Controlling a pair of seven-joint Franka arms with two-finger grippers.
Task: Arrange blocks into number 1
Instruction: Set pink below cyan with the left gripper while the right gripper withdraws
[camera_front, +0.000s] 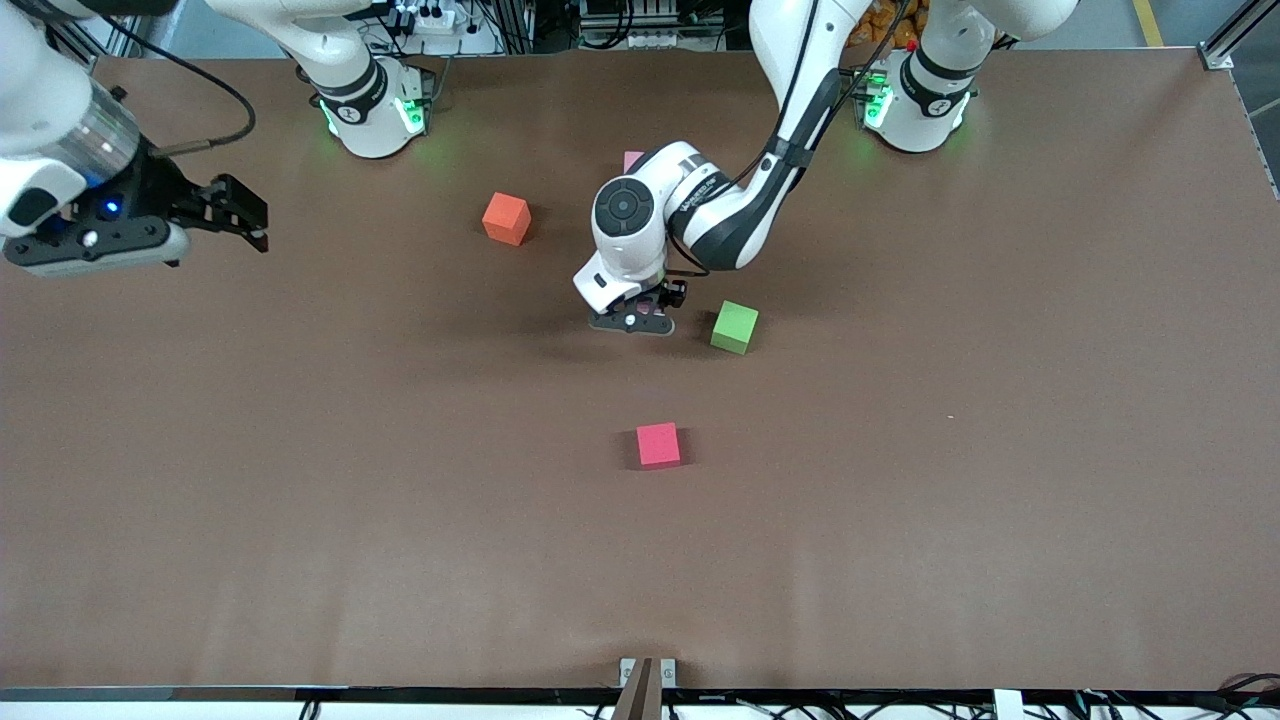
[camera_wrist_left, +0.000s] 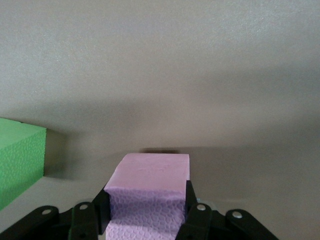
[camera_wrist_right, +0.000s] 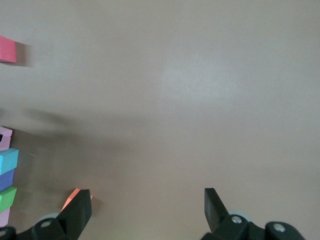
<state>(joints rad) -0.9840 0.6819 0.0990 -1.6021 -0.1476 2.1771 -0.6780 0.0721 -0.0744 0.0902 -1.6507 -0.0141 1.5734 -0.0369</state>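
One pale pink block (camera_wrist_left: 149, 192) sits clamped between your left gripper's (camera_front: 634, 322) fingers (camera_wrist_left: 190, 200), low over the bench (camera_front: 900, 480) beside the green block (camera_front: 735, 326). Your right gripper (camera_front: 235, 212) waits spread open over its own end. No lettering reads clearly.

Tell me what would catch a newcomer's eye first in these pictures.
First the left gripper, low over the middle of the table and shut on a pale pink block, with a green block just beside it. Next, the red block, alone and nearer the front camera, and the orange block toward the right arm's end. The right gripper waits open, raised over its own end.
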